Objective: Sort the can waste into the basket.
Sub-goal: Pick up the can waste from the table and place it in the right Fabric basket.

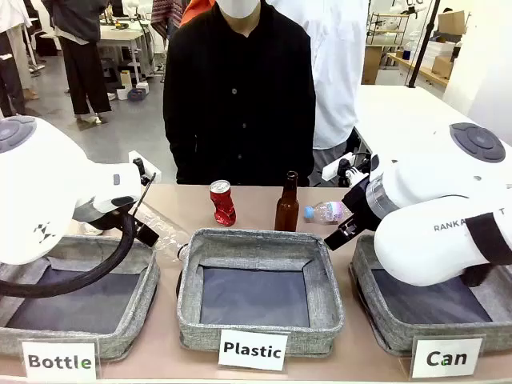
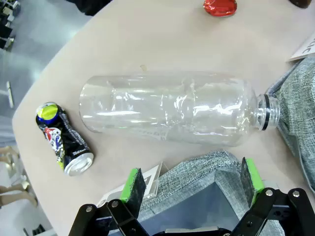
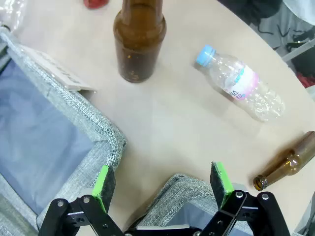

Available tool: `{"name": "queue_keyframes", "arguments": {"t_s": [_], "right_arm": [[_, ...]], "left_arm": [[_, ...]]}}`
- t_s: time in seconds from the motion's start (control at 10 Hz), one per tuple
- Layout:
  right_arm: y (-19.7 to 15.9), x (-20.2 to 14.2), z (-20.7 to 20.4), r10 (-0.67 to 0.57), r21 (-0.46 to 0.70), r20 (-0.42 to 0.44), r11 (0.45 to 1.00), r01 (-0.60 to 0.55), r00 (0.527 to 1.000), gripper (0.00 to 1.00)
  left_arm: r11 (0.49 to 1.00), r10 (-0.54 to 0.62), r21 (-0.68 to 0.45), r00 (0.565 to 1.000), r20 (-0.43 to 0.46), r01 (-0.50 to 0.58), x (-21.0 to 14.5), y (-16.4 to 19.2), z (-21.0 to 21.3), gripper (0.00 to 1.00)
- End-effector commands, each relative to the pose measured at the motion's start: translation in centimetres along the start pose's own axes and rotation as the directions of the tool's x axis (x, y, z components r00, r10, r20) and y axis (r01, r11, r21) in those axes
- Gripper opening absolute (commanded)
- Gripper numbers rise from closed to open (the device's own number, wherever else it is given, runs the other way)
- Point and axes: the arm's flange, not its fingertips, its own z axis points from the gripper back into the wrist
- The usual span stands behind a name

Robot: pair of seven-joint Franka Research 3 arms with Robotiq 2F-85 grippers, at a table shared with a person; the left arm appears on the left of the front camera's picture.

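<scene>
Front view: the red can (image 1: pixel 222 202) stands upright on the table (image 1: pixel 254 210), just behind the Plastic basket (image 1: pixel 260 240); the Can basket (image 1: pixel 364 276) sits to that basket's right.

Left wrist view: the left gripper (image 2: pixel 192 177) has open, empty jaws. A dented dark can (image 2: pixel 63 139) lies ahead-left, long axis diagonal, well apart from the Plastic basket and likely the left arm's pick.

Right wrist view: the right gripper (image 3: pixel 163 184) has open jaws over the Can basket's rim, with the red can far beyond.

Bright, even light; a soft shadow lies just beneath the clear bottle (image 2: pixel 172 110), with white glare along its wall. Wrist views bow at the edges.
</scene>
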Motion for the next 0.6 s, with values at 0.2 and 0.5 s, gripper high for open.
{"name": "queue_keyframes", "arguments": {"t_s": [0.2, 0.5], "right_arm": [[0.00, 0.00, 0.00, 0.000, 0.000, 0.000, 1.000, 0.000, 1.000, 1.00], [0.00, 0.00, 0.00, 0.000, 0.000, 0.000, 1.000, 0.000, 1.000, 1.00]], "left_arm": [[1.000, 0.000, 0.000, 1.000, 0.000, 0.000, 0.00, 0.00, 0.01, 1.00], [1.000, 0.000, 0.000, 1.000, 0.000, 0.000, 0.00, 0.00, 0.01, 1.00]]}}
